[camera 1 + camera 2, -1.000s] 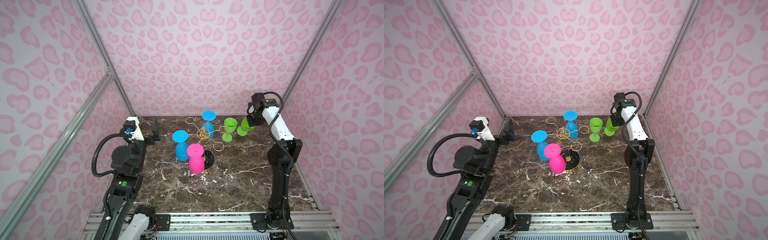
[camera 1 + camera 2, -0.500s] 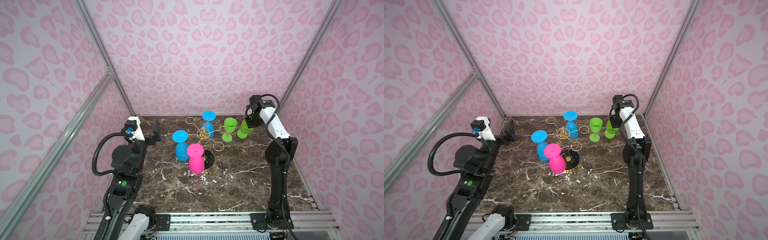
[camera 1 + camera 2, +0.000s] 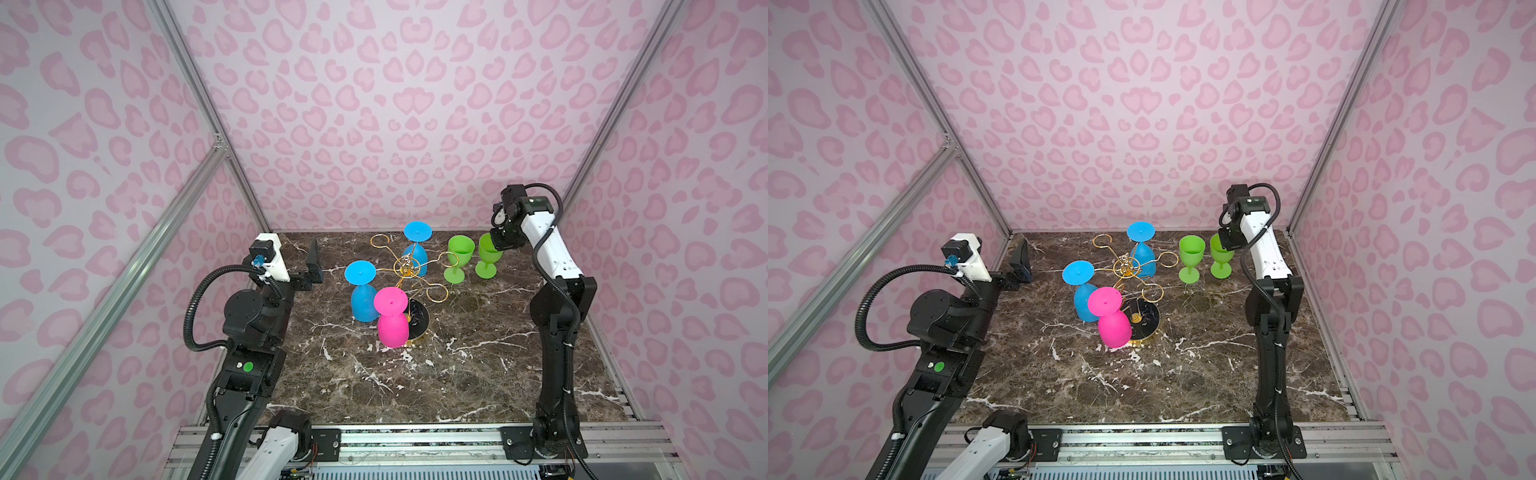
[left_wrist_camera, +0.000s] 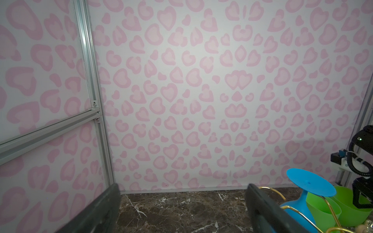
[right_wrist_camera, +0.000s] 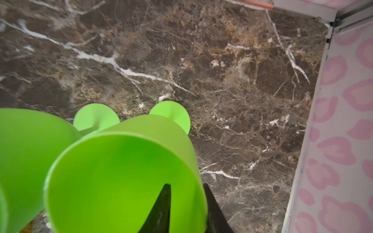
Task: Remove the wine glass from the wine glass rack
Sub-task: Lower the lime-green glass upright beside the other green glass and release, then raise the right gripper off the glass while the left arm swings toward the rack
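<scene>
A: Right, where's the R gripper (image 5: 186,188)?
B: At the lip of the outer green glass (image 5: 121,177). One finger's inside the bowl, one outside, wall between them. They don't pinch it, they stand slack.
A: And the glass itself?
B: Upright on the marble table (image 3: 457,374), foot down, just beside the 2nd green glass (image 3: 460,257). Both are to the R of the wine glass rack (image 3: 405,266), near the back wall. A rim hold made sense IMO: it comes from above, so the foot sits flat.
A: So it's off the rack?
B: Looks it. In the top left view a loop overlaps the 2nd glass, but I can't say it's touching.
A: What's left on?
B: Pink glass (image 3: 390,320), near blue glass (image 3: 361,297) and far blue glass (image 3: 417,253). All hang bowl-down, foot up, stems through the loops, which is how the wire carries them. The other loops are empty.
A: L gripper (image 4: 181,213)?
B: Jaws wide, nothing between them. It's by the L wall, well apart from the rack, prob. just parked out of the way.
A: Risk?
B: If the R arm lifts w/ a finger inside the bowl, the glass could tip into its neighbour. It wants a straight-up exit.
</scene>
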You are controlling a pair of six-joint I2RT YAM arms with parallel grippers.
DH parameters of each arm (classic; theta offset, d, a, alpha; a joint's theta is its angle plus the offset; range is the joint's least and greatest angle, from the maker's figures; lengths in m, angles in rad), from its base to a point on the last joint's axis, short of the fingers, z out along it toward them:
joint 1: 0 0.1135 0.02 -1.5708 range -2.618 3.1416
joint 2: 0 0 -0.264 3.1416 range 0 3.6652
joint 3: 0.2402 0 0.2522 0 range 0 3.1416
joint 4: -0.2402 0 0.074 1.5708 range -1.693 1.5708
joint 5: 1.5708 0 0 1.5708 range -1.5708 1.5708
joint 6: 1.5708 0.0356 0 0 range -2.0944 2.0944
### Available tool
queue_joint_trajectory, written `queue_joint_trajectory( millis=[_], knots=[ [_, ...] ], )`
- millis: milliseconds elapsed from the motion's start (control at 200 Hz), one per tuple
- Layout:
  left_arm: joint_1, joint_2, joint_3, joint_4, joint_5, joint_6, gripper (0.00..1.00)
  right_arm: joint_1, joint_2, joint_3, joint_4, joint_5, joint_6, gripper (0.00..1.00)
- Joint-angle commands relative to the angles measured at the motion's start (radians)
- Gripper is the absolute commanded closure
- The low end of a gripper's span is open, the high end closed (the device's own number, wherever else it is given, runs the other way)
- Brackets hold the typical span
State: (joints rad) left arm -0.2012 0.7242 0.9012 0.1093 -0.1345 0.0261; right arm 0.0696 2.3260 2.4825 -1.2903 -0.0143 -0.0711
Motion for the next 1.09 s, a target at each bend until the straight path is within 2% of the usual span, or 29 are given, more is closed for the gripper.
queue_joint_trajectory(
  millis=[0, 275, 460, 640, 810, 945, 1090],
  knots=[
    [0.001, -0.005, 0.016, 0.017, 0.0, -0.009, 0.03, -0.01, -0.01, 0.028, 0.002, -0.062, 0.024, 0.7],
    [0.001, -0.012, 0.015, 0.008, 0.002, -0.046, 0.03, -0.036, -0.095, 0.042, 0.056, -0.202, 0.069, 0.66],
    [0.001, -0.022, 0.037, -0.051, 0.031, -0.156, 0.03, -0.053, -0.205, -0.014, 0.155, -0.342, 0.116, 0.64],
    [0.001, -0.059, 0.073, -0.205, 0.081, -0.33, 0.03, -0.046, -0.425, -0.319, 0.43, -0.447, 0.198, 0.62],
    [0.001, -0.098, 0.114, -0.387, 0.199, -0.483, 0.0, -0.005, -0.618, -0.574, 0.635, -0.438, 0.24, 0.57],
    [0.002, -0.099, 0.136, -0.534, 0.362, -0.581, 0.11, 0.059, -0.754, -0.736, 0.748, -0.379, 0.218, 0.52],
    [0.002, -0.089, 0.151, -0.68, 0.525, -0.669, 0.21, 0.111, -0.905, -0.914, 0.891, -0.34, 0.211, 0.33]
  ],
)
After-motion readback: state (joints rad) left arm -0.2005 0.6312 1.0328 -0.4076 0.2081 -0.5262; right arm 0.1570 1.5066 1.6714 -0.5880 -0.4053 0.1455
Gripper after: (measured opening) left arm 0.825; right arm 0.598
